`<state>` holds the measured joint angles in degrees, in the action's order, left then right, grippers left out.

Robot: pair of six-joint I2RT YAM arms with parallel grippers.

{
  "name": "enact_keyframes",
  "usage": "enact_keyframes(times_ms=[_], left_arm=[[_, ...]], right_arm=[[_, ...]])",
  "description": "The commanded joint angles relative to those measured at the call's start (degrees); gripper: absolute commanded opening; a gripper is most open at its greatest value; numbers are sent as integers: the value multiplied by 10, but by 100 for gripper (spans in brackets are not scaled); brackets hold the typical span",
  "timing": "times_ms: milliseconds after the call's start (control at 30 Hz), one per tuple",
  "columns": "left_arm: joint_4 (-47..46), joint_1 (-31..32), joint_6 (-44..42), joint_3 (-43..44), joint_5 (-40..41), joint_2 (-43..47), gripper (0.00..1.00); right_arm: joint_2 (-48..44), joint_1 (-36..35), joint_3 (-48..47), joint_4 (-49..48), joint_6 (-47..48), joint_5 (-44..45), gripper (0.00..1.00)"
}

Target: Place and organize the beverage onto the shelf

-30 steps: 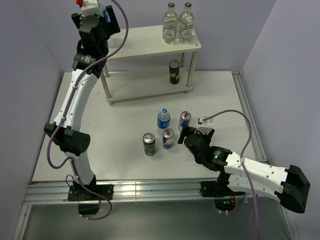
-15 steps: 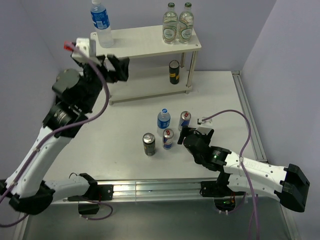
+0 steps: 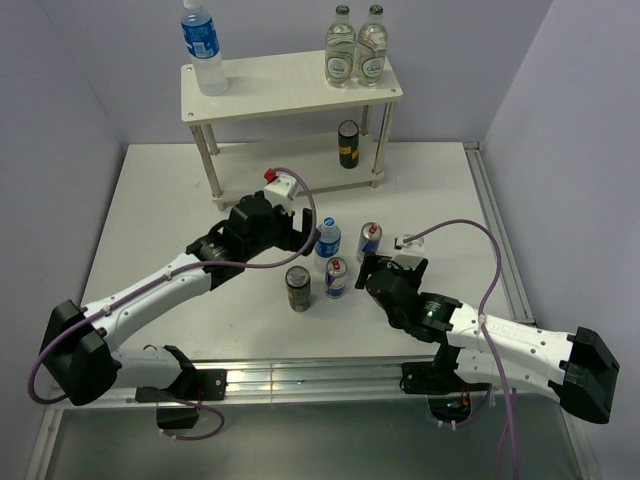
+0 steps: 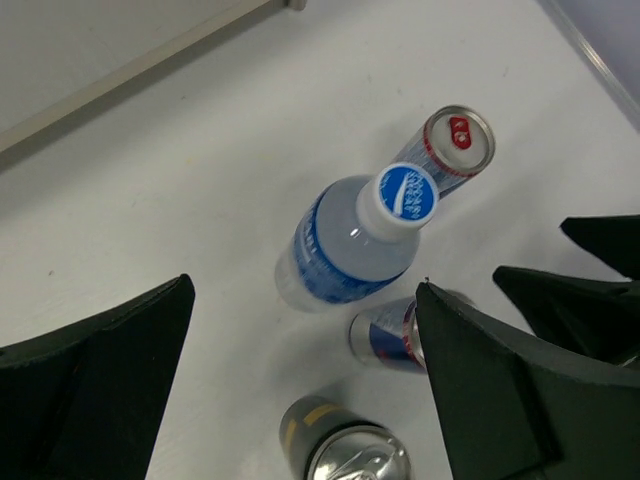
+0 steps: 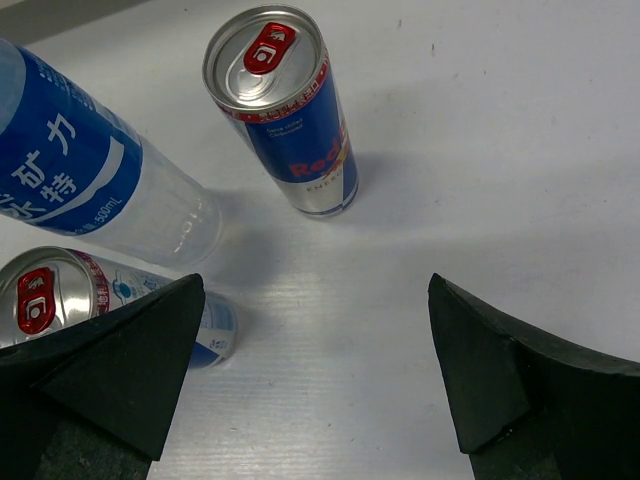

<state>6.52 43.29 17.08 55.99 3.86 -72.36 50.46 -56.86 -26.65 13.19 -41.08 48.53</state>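
One water bottle (image 3: 203,45) stands on the left end of the shelf's top board (image 3: 290,88), and a dark can with a yellow band (image 3: 348,143) sits on the lower board. On the table stand a second water bottle (image 3: 327,243) (image 4: 350,240), two blue-and-silver cans (image 3: 369,241) (image 3: 336,278) and another dark can (image 3: 298,288) (image 4: 345,450). My left gripper (image 3: 305,238) (image 4: 303,290) hangs open just left of and above that bottle, touching nothing. My right gripper (image 3: 366,272) (image 5: 315,285) is open and empty just right of the cans (image 5: 285,110) (image 5: 60,300).
Two clear green-capped bottles (image 3: 355,45) stand on the right end of the shelf's top board. The four drinks on the table are bunched close together between my two grippers. A metal rail (image 3: 300,380) runs along the near table edge.
My left arm has swung down from the shelf's top left corner, leaving a water bottle standing there, and now hovers open by the bottle on the table. The right arm has not moved.
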Motion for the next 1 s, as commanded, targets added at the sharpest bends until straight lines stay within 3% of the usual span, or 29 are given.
enact_keyframes(times_ms=[0,433,967], left_arm=[[-102,14,10,19,-23,-8,99],[-127,65,1,25,-9,-89,99],[-184,95,12,25,162,-207,93]], right_arm=[[4,-6,-18,0,-12,28,100],[9,-7,-20,2,-12,28,100],[6,-7,-19,1,-10,28,100]])
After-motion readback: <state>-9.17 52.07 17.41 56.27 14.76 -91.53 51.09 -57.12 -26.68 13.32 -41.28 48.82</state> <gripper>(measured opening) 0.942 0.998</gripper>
